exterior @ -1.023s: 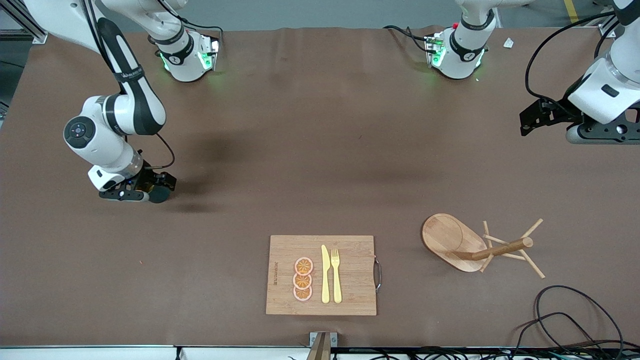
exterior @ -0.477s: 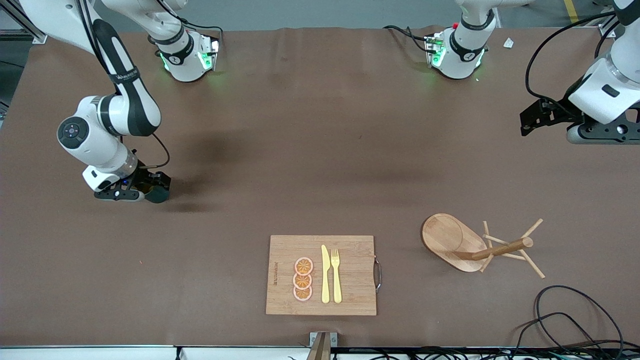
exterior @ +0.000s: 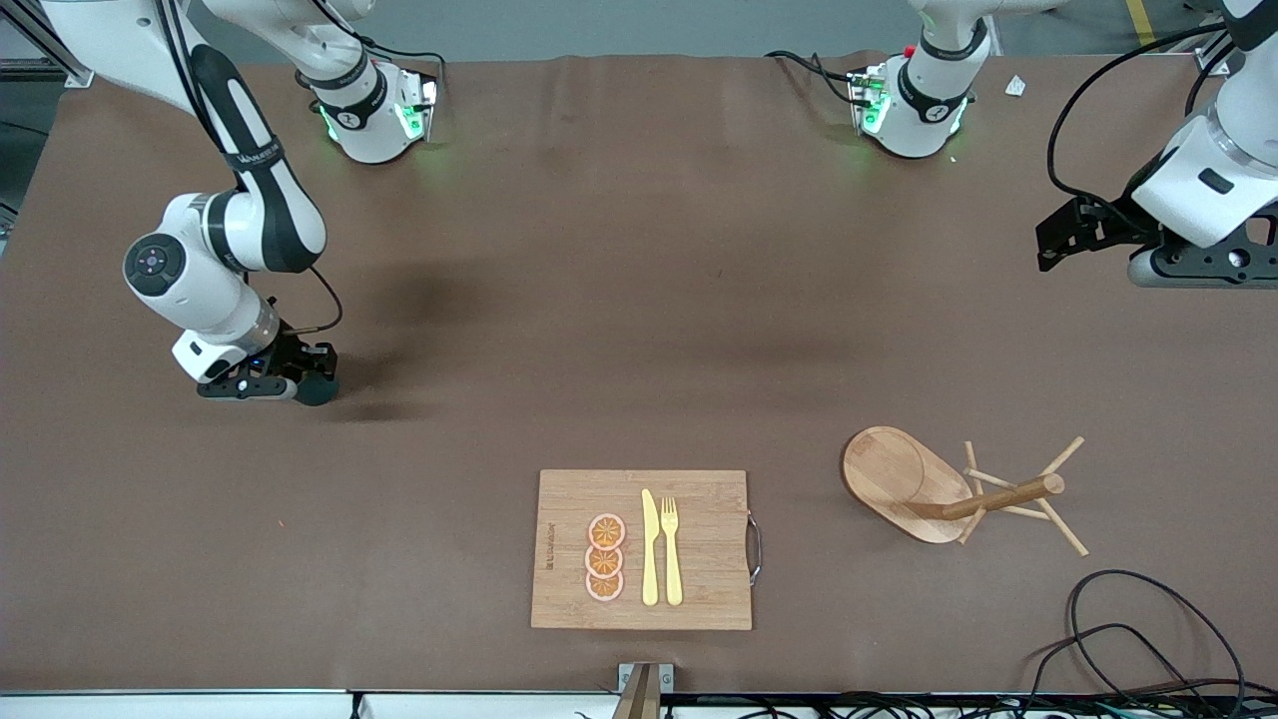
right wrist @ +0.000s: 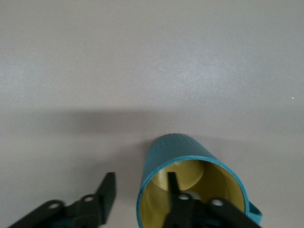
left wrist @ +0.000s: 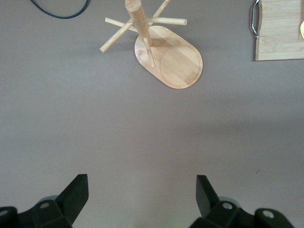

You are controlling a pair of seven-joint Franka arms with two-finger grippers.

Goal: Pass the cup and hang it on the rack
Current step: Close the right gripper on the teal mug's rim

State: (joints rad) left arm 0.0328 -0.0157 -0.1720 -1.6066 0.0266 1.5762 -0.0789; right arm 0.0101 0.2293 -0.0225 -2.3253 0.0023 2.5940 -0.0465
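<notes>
The teal cup (exterior: 318, 387) stands on the table toward the right arm's end. In the right wrist view the cup (right wrist: 175, 152) shows its yellowish inside. My right gripper (exterior: 298, 385) is low at the cup and open (right wrist: 141, 184): one finger is inside the cup, the other outside, with a gap to the wall. The wooden rack (exterior: 958, 494) stands toward the left arm's end, and also shows in the left wrist view (left wrist: 168, 57). My left gripper (exterior: 1060, 238) waits open and empty (left wrist: 141, 186), high over bare table.
A bamboo cutting board (exterior: 709, 559) with orange slices, a yellow knife and a fork lies near the front edge, mid-table; its corner shows in the left wrist view (left wrist: 280, 33). Black cables (exterior: 1148, 639) lie near the front corner at the left arm's end.
My right gripper has shifted slightly around the cup and stays low beside it. The left arm has not moved.
</notes>
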